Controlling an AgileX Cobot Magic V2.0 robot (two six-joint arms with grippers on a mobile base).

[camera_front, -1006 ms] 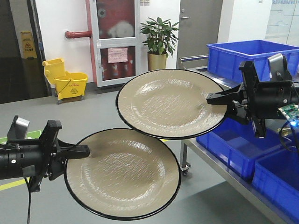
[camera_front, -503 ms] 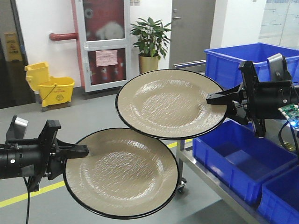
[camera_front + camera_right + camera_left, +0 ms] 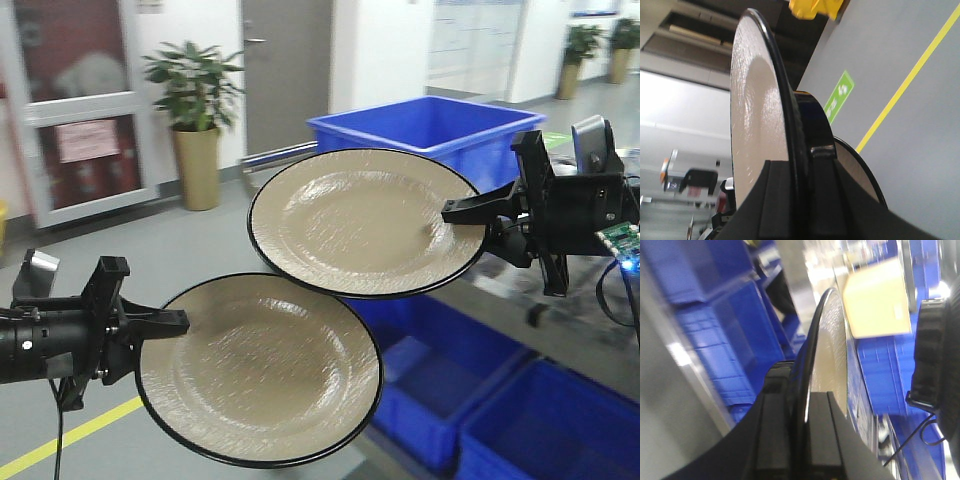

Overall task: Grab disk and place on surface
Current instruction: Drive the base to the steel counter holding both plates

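My left gripper pinches the lower disk by its rim, right gripper the upper disk, both midair. Edge-only grips plus overlapping rims: one bump and something could slip.

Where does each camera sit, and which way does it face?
Front: between the arms, facing forward; shows left gripper and right gripper, each clamping a plate.
Left wrist: behind the visible left gripper, looking along left plate's rim toward blue bins.
Right wrist: behind the visible right gripper, looking along right plate toward the floor.
Shared: front and right wrist show both plates.
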